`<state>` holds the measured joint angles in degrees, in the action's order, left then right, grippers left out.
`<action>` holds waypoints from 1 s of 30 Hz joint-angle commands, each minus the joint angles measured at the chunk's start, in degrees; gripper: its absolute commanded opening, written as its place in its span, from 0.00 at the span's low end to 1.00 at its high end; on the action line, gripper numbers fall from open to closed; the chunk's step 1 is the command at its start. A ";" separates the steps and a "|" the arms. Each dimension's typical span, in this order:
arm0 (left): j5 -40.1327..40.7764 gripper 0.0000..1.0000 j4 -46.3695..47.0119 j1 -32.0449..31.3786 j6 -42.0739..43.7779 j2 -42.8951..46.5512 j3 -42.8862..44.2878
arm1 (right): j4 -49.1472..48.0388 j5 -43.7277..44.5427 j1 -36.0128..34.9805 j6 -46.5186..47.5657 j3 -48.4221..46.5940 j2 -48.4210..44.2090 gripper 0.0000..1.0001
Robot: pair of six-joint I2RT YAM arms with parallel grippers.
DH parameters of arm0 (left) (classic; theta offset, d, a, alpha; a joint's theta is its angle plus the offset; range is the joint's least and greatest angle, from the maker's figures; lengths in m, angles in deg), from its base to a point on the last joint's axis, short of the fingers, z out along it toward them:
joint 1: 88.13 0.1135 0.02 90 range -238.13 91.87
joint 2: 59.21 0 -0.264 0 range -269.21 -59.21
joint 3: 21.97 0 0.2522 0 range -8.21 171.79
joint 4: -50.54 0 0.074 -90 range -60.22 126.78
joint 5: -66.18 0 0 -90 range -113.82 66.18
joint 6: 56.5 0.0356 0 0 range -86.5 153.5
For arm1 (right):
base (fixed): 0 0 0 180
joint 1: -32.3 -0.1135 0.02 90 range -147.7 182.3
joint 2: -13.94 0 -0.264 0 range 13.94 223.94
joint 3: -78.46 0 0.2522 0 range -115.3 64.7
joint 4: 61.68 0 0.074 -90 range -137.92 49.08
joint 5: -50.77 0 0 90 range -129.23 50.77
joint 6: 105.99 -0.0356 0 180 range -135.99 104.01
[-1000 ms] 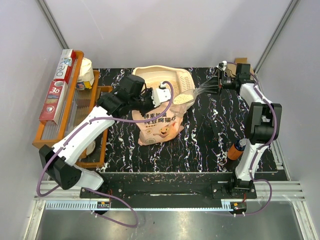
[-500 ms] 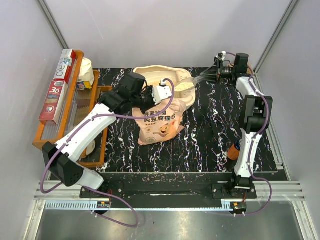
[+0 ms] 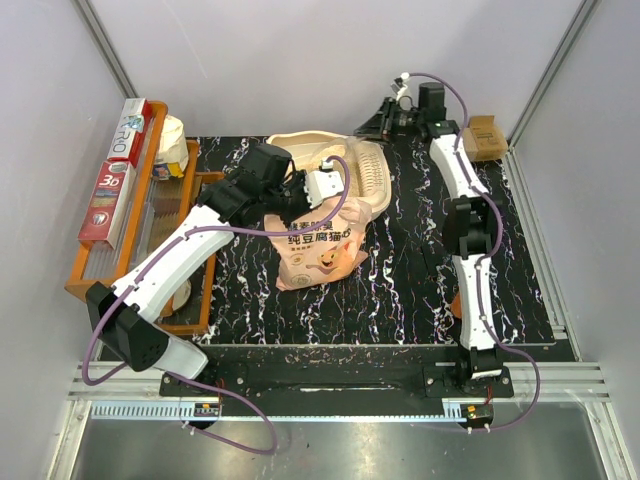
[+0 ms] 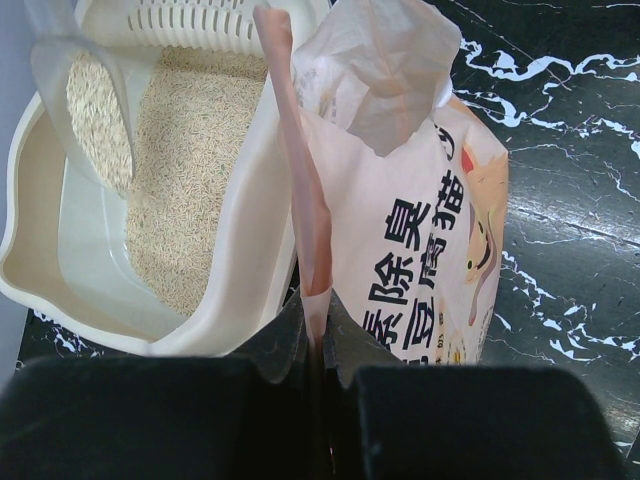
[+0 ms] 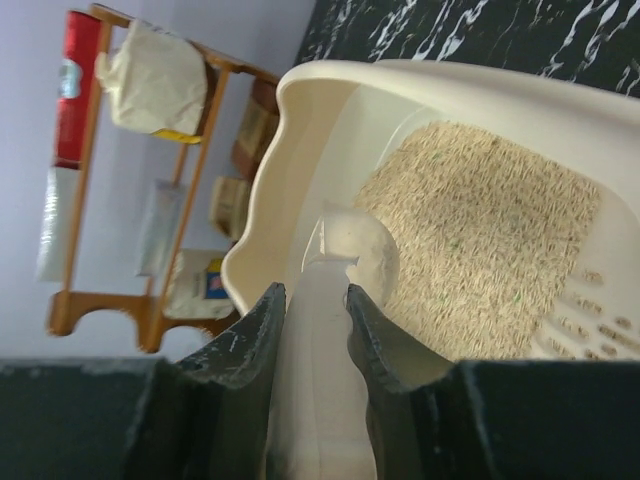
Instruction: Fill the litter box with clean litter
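Note:
The cream litter box (image 3: 308, 139) stands at the back middle of the table, its slotted grille to the right. Clean litter (image 4: 190, 180) covers part of its floor, also seen as the clean litter (image 5: 480, 230) in the right wrist view. Against the box's near side stands the pink-and-white bag (image 3: 315, 245), mouth open. My left gripper (image 4: 318, 325) is shut on the bag's top edge (image 4: 300, 170). My right gripper (image 5: 315, 300) is shut on the handle of a clear scoop (image 5: 352, 252). The scoop (image 4: 95, 110) hangs tilted over the box with litter in it.
An orange wooden rack (image 3: 110, 235) with wrap boxes (image 3: 120, 170) and a white bag lines the left side. A small cardboard box (image 3: 485, 135) sits at the back right corner. The enclosure walls stand close behind the litter box.
My right arm has swung from the box's right side to the back of the table, carrying the scoop over the box. The left gripper and bag have barely moved.

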<state>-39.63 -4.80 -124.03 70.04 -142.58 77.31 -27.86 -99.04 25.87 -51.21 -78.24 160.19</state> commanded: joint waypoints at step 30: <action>-3.44 0.00 8.71 0.30 -4.80 8.58 -6.24 | 24.93 23.01 -5.26 41.19 -0.51 -28.12 0.00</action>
<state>-42.03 -1.92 -124.03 67.94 -136.07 70.81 -6.75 -70.43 20.47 -15.98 -78.46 143.23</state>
